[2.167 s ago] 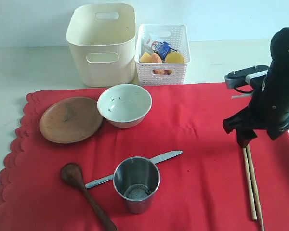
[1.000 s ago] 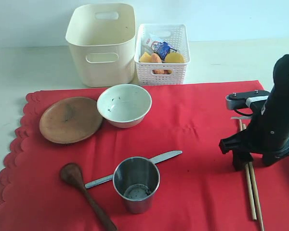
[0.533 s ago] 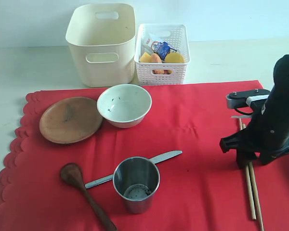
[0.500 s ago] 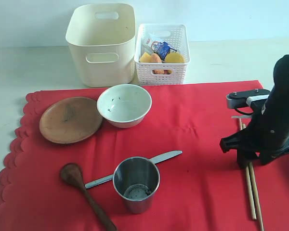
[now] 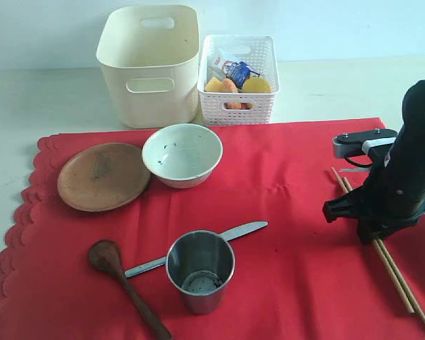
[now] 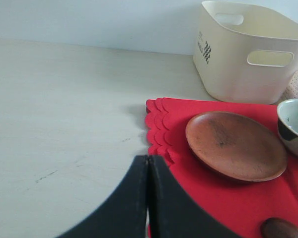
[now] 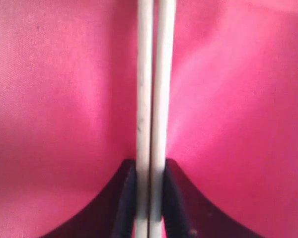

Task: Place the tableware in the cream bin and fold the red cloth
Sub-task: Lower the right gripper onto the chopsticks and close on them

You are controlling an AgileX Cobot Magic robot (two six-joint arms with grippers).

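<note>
Two chopsticks (image 5: 395, 273) swung askew, right fingers (image 7: 120, 203) clamped on them, left fingers (image 6: 124, 203) together

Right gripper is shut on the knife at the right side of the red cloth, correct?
Not the knife, which lies by the cup. The right gripper is shut on the chopsticks, as the right wrist view shows; it is at the right side of the red cloth.
</note>
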